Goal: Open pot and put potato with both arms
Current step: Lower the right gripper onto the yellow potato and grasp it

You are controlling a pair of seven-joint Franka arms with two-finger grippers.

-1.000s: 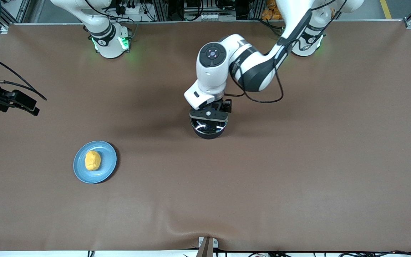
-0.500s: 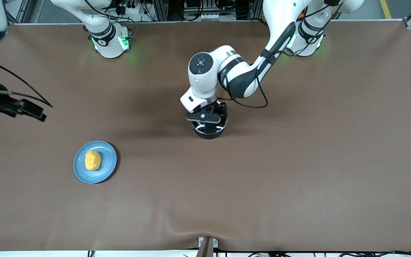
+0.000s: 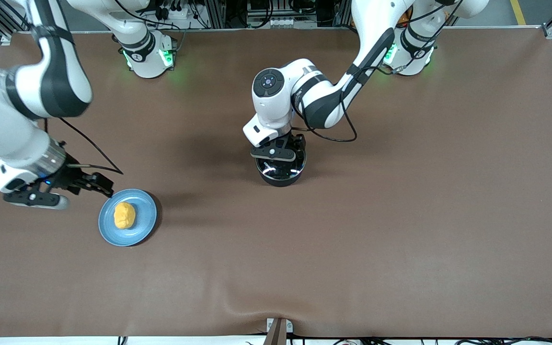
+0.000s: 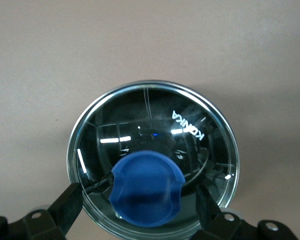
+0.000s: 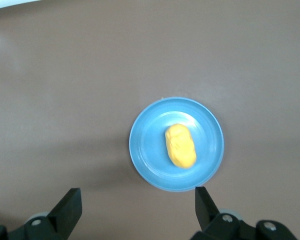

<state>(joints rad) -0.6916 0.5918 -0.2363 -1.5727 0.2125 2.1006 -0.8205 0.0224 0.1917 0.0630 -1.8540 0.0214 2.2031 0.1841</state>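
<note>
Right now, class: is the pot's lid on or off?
On: the glass lid covers the pot, left gripper open around its blue knob.

table: brown mat | pot mid-table; plate toward right arm's end

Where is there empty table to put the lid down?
Bare brown table lies between the pot and the front camera, and toward the left arm's end. It is crowded by the plate with the potato, where the right claw hovers.
</note>
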